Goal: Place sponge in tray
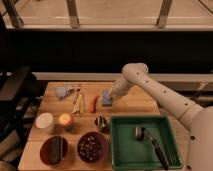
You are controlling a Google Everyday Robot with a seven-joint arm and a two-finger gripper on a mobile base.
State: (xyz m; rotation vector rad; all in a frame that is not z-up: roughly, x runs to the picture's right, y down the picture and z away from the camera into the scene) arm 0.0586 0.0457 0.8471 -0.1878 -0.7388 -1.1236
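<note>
Inspector: Where is the sponge (106, 98)?
Assessor: In the air, just behind the tray (125, 148). The tool (112, 94) is at it, apparently touching. I cannot tell whether it has clamped.
Inspector: Advice?
Assessor: Confirm a firm pinch, lift clear of the rim, and release over bare tray floor, left of the brush (150, 145).

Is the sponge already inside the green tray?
No, the sponge is in the air at the gripper, outside the tray.
</note>
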